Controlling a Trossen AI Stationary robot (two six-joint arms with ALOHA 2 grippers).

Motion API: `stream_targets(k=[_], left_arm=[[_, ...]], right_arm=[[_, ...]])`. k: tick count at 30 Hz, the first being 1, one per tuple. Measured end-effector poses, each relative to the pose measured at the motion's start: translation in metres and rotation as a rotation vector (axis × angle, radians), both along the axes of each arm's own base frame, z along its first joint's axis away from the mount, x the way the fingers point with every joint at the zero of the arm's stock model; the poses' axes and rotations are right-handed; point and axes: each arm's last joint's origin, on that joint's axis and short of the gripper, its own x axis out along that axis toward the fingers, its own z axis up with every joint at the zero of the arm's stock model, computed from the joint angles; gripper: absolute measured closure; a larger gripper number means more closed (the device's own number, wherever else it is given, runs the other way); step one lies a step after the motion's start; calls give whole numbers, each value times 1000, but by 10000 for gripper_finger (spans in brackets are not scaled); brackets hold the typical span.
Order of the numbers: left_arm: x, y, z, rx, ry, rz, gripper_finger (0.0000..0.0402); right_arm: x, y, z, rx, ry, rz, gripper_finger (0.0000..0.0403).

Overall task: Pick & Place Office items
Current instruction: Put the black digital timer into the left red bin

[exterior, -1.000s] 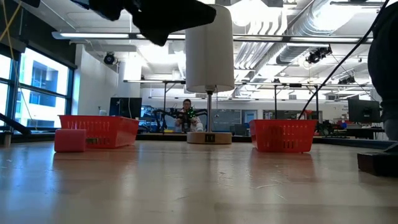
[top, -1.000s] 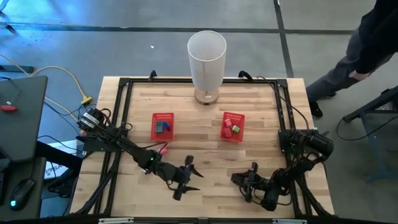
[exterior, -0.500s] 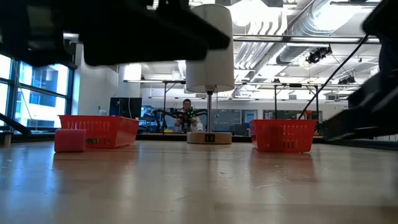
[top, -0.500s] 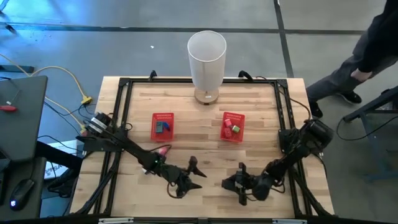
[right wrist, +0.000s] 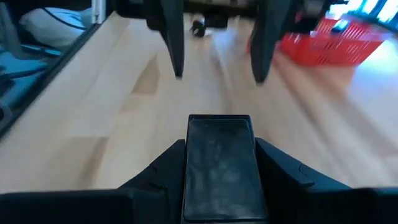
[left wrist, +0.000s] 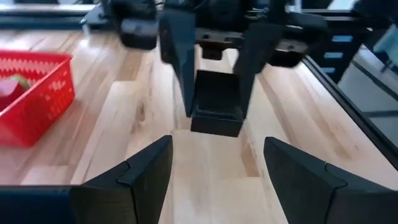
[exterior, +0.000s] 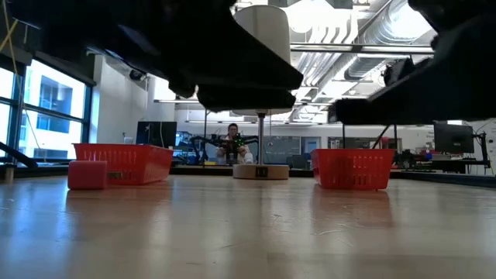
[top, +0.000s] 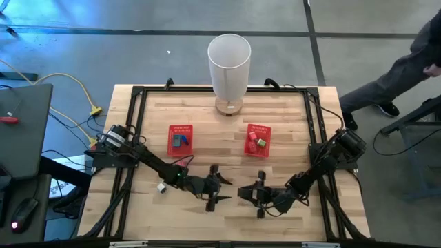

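My right gripper [top: 247, 195] is held above the table, between its middle and its six o'clock edge, fingers clamped on a flat black block [right wrist: 219, 163], one of the office items. My left gripper [top: 222, 188] faces it from just beside, toward nine o'clock, fingers spread wide and empty; the block [left wrist: 217, 102] lies ahead of them. Other items rest in two red mesh baskets: blue and teal in the left basket [top: 180, 139], red, pink and green in the right basket [top: 258, 140]. A pink block [exterior: 87, 174] lies at the left basket's six o'clock.
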Motion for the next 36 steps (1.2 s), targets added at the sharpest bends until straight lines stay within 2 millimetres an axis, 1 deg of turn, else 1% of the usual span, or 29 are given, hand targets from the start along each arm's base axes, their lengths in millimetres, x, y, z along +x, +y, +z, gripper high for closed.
stream_targets(k=[3, 6, 16, 25, 28, 36], left_arm=[[2, 4, 0, -8, 2, 14, 157], [2, 5, 0, 24, 0, 7, 157], [3, 7, 1, 202, -21, 4, 157], [7, 17, 1, 178, -17, 41, 157], [7, 17, 1, 168, -17, 45, 157], [6, 14, -2, 232, -14, 17, 157]], right_arm=[[3, -3, 3, -71, -26, -17, 262], [5, -5, 4, -115, -33, -14, 262], [13, -16, 4, -148, -22, -24, 262], [18, -23, 4, -178, -15, -35, 262], [19, -25, 4, -177, -12, -29, 262], [22, -27, 6, -164, -29, -31, 262]])
